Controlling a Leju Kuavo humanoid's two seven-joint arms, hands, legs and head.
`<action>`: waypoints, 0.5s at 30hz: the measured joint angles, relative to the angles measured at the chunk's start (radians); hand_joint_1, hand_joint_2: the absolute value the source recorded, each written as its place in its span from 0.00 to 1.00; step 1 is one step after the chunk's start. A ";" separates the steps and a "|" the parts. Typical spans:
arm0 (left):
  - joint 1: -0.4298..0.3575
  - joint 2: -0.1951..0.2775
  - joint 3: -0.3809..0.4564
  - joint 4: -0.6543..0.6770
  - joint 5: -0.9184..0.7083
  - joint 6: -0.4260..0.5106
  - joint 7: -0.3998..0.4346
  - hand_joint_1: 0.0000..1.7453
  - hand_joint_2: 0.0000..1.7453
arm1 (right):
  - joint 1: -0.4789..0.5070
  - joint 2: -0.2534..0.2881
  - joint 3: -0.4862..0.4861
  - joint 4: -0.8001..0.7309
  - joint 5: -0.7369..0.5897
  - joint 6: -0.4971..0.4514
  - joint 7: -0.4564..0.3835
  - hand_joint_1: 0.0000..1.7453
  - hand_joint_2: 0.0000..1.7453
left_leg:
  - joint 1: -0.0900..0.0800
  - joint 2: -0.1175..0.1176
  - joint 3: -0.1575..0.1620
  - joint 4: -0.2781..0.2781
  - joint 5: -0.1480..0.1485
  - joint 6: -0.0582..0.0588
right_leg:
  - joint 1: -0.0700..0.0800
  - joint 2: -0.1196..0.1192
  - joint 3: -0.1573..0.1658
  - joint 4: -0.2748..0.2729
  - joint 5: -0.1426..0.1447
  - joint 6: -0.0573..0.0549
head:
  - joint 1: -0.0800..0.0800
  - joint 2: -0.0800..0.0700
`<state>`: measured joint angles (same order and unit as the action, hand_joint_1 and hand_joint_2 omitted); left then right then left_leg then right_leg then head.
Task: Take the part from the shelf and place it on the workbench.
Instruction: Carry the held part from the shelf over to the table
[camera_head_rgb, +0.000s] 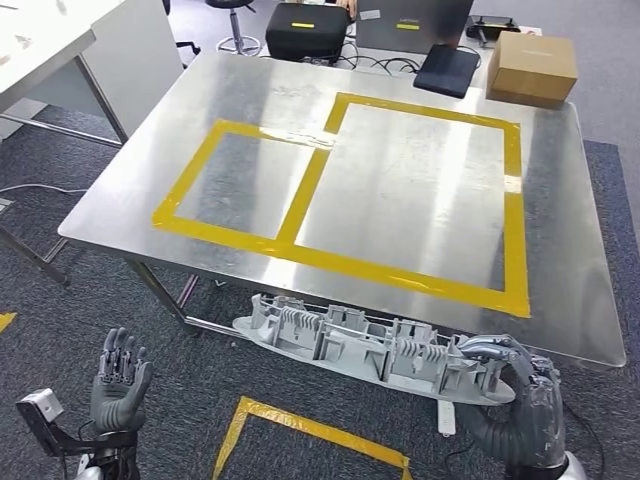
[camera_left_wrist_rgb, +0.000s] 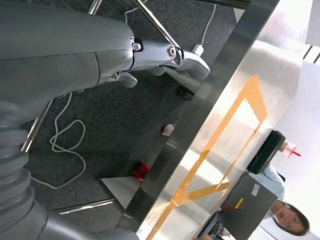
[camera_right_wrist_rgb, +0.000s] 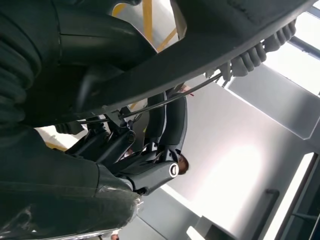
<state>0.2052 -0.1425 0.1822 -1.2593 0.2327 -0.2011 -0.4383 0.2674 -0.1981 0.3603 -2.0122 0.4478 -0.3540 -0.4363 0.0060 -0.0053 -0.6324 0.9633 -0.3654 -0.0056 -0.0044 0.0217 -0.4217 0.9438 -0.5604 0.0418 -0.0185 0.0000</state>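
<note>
- Grey plastic part (camera_head_rgb: 370, 347), one only, being gripped at one end by right robot hand (camera_head_rgb: 521, 400), hanging level just short of desk (camera_head_rgb: 558, 250) near edge.
- Left robot hand (camera_head_rgb: 118, 385) hanging released, fingers spread.
- Needing lifting above desk edge, keeping level, before lowering inside one of two yellow taped frames (camera_head_rgb: 302, 200).
</note>
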 joint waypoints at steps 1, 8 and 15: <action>-0.003 0.000 0.000 0.000 0.001 0.000 0.000 0.00 1.00 | -0.001 0.000 0.000 -0.002 0.000 0.000 0.000 1.00 1.00 | 0.002 -0.001 0.006 0.001 -0.007 0.006 | 0.000 -0.004 -0.006 0.022 -0.017 0.006 | 0.002 0.000; -0.001 0.000 0.003 -0.002 0.008 0.010 0.003 0.00 1.00 | -0.002 -0.001 0.003 -0.007 0.158 -0.096 0.001 1.00 1.00 | 0.005 -0.007 0.059 0.001 -0.057 0.014 | -0.003 -0.013 -0.203 0.262 -0.019 0.022 | 0.007 0.000; 0.006 0.000 0.022 -0.008 0.008 0.003 0.007 0.00 1.00 | 0.014 -0.002 0.005 -0.049 0.540 -0.279 0.113 1.00 1.00 | -0.004 -0.014 0.084 0.005 -0.080 0.010 | -0.003 -0.012 -0.135 0.044 0.109 0.008 | 0.002 0.000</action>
<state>0.2116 -0.1430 0.2040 -1.2676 0.2407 -0.1981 -0.4311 0.2809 -0.1996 0.3652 -2.0610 0.9882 -0.6327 -0.3230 0.0023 -0.0195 -0.5486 0.9683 -0.4449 0.0045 -0.0073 0.0102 -0.5565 0.9877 -0.4514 0.0498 -0.0166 0.0000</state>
